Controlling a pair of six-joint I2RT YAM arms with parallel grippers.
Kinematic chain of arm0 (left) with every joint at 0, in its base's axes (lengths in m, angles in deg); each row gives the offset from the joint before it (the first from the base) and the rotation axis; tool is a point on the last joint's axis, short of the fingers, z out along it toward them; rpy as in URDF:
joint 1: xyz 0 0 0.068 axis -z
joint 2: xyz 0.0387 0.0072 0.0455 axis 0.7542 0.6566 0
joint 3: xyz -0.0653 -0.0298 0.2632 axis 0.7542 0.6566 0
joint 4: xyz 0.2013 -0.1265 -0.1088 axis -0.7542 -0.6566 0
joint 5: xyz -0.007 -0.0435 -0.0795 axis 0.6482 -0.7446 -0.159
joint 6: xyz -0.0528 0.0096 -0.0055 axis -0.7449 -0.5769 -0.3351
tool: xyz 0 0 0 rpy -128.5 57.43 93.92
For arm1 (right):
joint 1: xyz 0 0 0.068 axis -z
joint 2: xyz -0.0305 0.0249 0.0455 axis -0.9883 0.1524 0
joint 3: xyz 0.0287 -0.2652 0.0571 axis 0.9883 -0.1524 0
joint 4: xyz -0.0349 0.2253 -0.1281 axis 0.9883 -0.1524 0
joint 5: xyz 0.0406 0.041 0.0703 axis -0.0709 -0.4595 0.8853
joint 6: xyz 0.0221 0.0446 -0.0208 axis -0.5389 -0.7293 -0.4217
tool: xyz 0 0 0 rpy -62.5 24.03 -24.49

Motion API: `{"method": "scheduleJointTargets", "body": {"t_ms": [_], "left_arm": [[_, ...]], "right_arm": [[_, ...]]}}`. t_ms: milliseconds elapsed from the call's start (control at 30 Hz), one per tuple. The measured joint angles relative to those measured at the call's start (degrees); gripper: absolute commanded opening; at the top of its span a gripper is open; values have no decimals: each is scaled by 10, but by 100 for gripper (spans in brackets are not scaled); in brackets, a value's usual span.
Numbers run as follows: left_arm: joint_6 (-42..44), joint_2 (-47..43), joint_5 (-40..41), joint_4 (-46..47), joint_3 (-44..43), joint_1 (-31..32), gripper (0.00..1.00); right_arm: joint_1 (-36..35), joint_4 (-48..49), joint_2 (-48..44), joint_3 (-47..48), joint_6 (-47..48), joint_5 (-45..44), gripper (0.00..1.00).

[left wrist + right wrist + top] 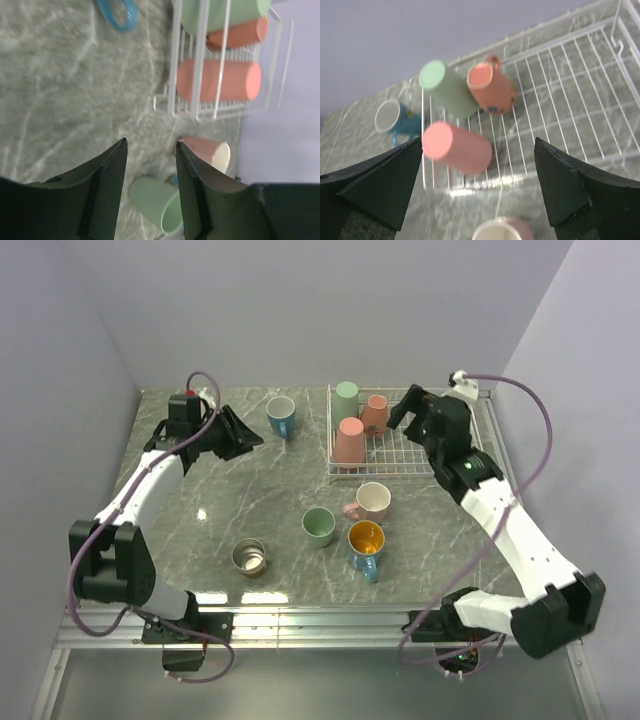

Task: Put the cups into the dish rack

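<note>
The white wire dish rack [440, 455] stands at the back right. It holds a mint green cup [346, 395], a terracotta mug [375, 412] and a salmon pink cup [350, 438], all upside down. On the table are a blue mug [281, 416], a pale pink mug [372, 502], a second mint green cup [319, 526], a blue mug with an orange inside [366, 543] and a steel cup [249, 557]. My left gripper [248, 440] [150, 145] is open and empty, left of the blue mug. Over the rack, beside the terracotta mug, my right gripper [405, 415] [478, 142] is wide open and empty.
Lavender-grey walls close in the table at the back and on both sides. The rack's right half [560, 80] has bare wire. A cable [540, 430] loops from the right arm near the right wall.
</note>
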Motion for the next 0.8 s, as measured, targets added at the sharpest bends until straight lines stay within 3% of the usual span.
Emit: {"method": "scheduleJointTargets", "body": {"t_ms": [433,800], "left_arm": [[17,242,126,-42,-224,23,45],[37,356,179,-89,-383,36,45]], "right_arm": [[-23,-162,-177,-61,-19,40,100],[-23,-212,-200,-75,-21,54,100]]}}
